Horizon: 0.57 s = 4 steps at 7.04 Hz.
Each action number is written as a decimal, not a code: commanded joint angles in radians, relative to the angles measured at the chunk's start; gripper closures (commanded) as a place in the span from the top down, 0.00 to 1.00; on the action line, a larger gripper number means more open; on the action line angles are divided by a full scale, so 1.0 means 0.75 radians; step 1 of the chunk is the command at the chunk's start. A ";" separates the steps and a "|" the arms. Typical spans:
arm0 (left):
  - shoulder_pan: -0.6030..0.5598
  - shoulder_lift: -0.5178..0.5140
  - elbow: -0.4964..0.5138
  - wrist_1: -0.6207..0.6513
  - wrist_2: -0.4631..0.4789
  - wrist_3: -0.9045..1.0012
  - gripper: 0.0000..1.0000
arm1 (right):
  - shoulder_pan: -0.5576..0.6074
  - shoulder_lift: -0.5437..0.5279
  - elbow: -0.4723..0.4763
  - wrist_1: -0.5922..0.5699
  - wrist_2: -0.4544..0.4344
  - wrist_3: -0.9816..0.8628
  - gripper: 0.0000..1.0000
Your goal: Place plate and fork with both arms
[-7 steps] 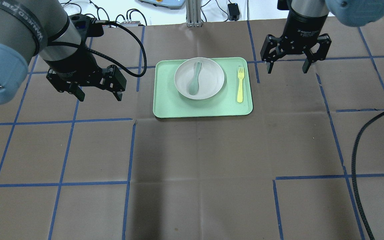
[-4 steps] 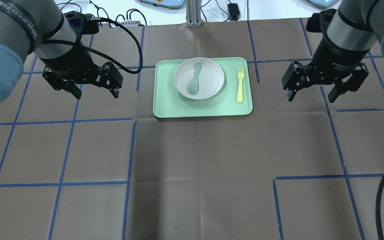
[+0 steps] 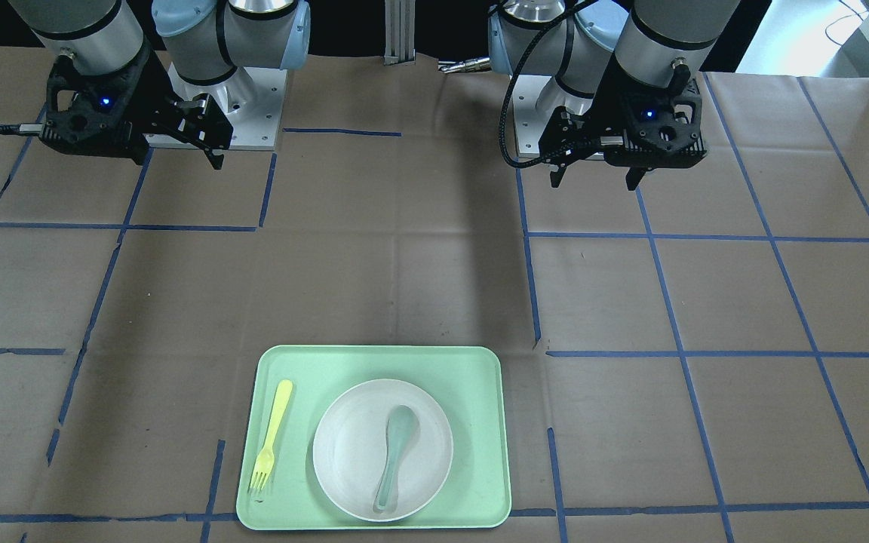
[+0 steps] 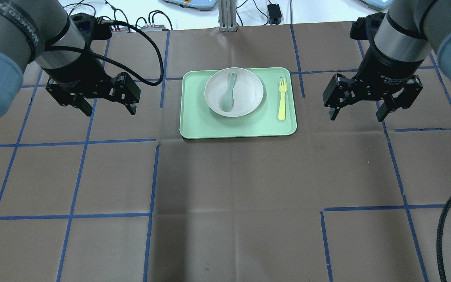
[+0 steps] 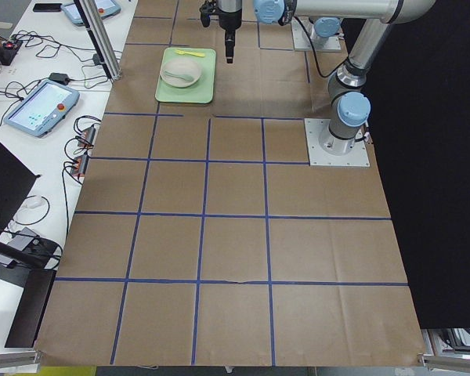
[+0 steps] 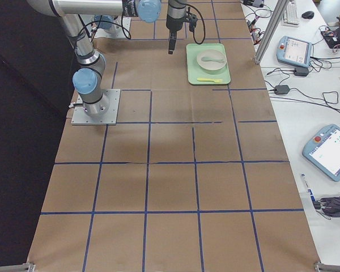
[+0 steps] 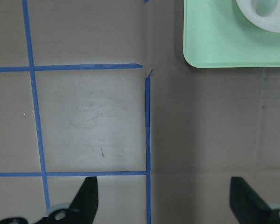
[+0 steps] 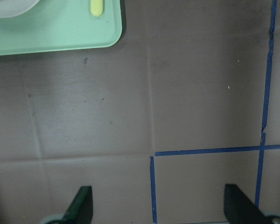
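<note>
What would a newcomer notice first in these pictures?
The light-green tray, centred opposite the robot, carries the white plate with a grey-green spoon in it and the yellow fork alongside. The left end effector and the right end effector hang open on either side.
</note>
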 commanded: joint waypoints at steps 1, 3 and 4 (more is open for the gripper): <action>0.004 -0.002 -0.002 0.000 0.001 0.011 1.00 | 0.006 0.033 -0.037 0.010 -0.016 0.000 1.00; 0.002 -0.010 -0.002 0.000 -0.003 0.011 1.00 | 0.004 0.033 -0.039 0.008 -0.018 0.000 1.00; 0.002 -0.012 -0.002 0.004 -0.005 0.011 1.00 | 0.004 0.033 -0.039 0.010 -0.018 0.000 1.00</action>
